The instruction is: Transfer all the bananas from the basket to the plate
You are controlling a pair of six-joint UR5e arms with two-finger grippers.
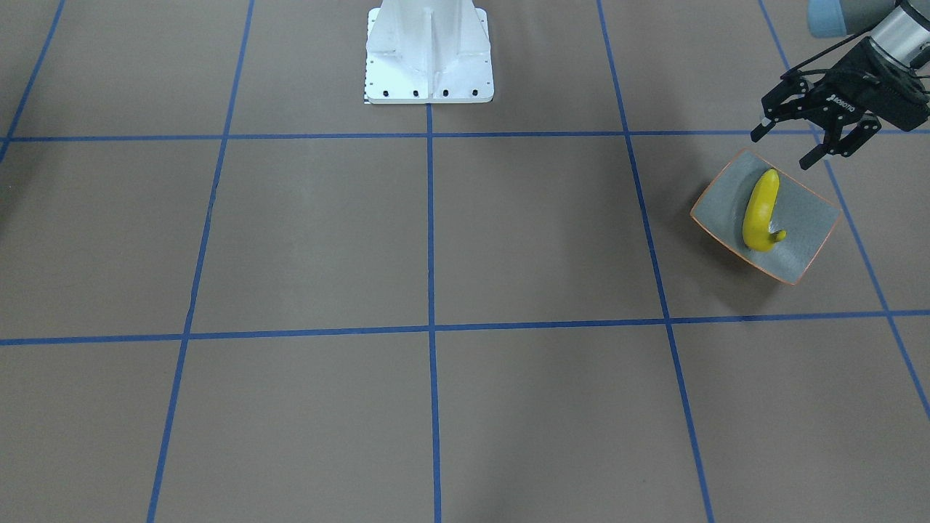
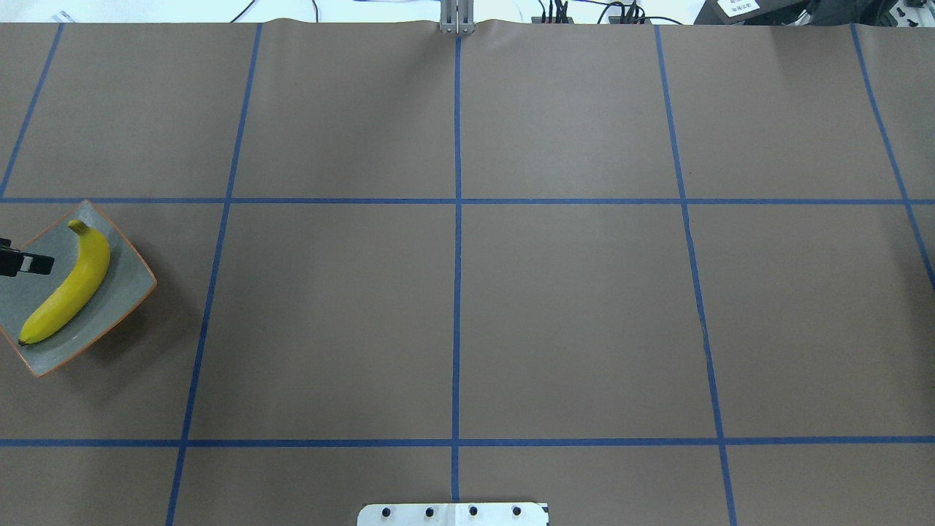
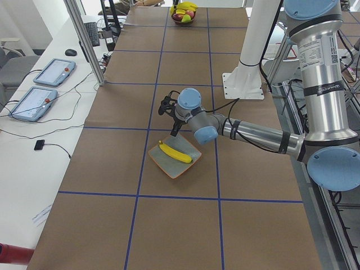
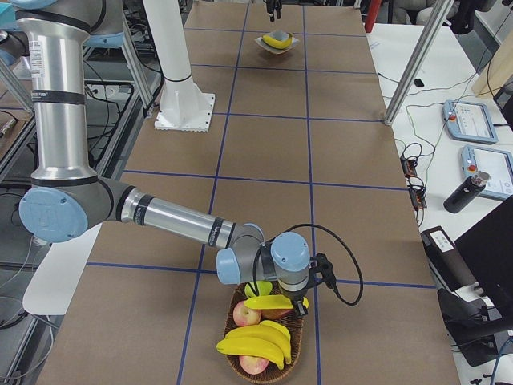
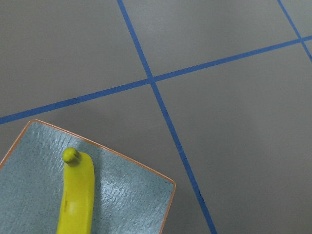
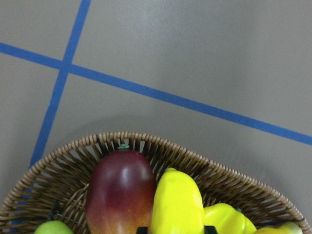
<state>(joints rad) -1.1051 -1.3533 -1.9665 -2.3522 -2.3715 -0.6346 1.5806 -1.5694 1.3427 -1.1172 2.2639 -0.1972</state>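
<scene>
left gripper: the left gripper [image 1: 782, 149] has its jaws wide apart and holds nothing. In the front-facing view it hangs just off the plate's 1 o'clock corner.
plate: the plate [image 1: 806, 211] sits at the 9 o'clock edge of the overhead view, on the robot's left end of the table.
plated banana: one plated banana [image 1: 761, 211] lies flat on the plate. In the overhead view its long axis runs 1 to 7 o'clock, stem at 1.
right gripper: the right gripper [image 6: 175, 229] is over the basket. Only slivers of its fingers [image 6: 142, 229] show at 6 o'clock in the wrist view, so I cannot tell if the grip is firm.
top banana: the top banana [image 6: 175, 200] lies between those slivers. Its long axis runs 12 to 6, across the line between them.
basket: the basket [image 6: 122, 139] is at the table's right end, well apart from the plate.
other bananas: the other bananas [image 4: 256, 341] are piled at 6 o'clock in the basket, seen from the right.
red fruit: a red fruit [image 6: 122, 190] touches the top banana on its 9 o'clock side.
nearer arm: the right arm is at the basket, the left at the plate.
judgement: the task is partly done, and the next lift should go straight up clear of the red fruit.
</scene>
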